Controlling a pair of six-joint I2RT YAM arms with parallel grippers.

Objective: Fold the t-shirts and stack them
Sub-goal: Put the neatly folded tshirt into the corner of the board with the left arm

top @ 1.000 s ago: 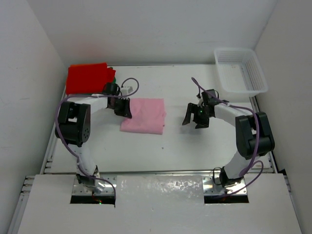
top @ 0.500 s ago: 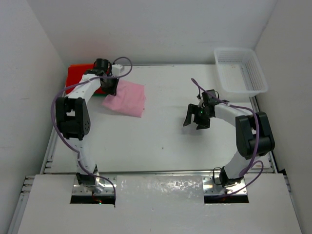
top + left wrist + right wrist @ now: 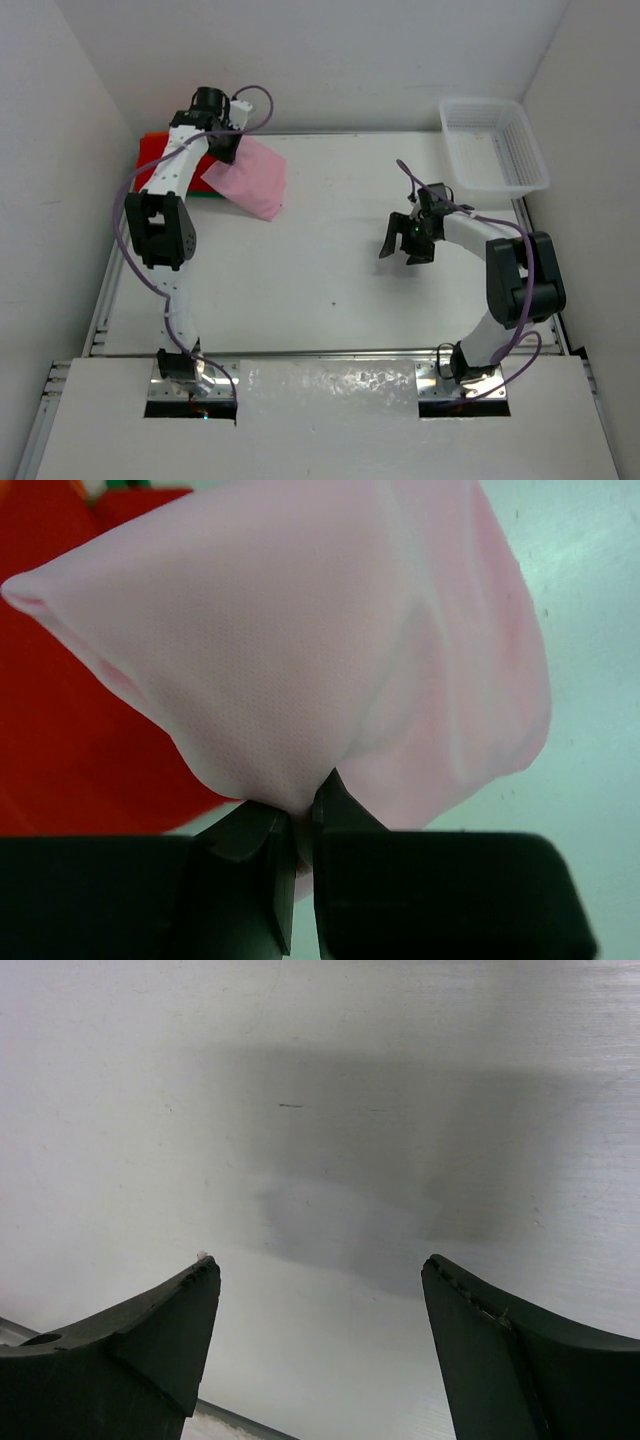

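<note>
The folded light pink t-shirt (image 3: 249, 178) hangs in the air at the back left, pinched at one edge by my left gripper (image 3: 222, 147), which is shut on it. The left wrist view shows the pink t-shirt (image 3: 330, 640) drooping from the closed left gripper (image 3: 302, 810). Under and behind it lies the folded red t-shirt (image 3: 152, 152) (image 3: 60, 700), with a strip of green t-shirt (image 3: 205, 194) showing at its near edge. My right gripper (image 3: 405, 243) (image 3: 320, 1270) stands open over bare table at the right, holding nothing.
A white plastic lattice basket (image 3: 494, 145) sits at the back right corner. White walls close in the table on the left, back and right. The right wrist view shows only the bare table surface (image 3: 330, 1110).
My left gripper has lifted the pink t-shirt off the middle of the table and carried it back and left, over the red stack. The right arm has barely moved.
</note>
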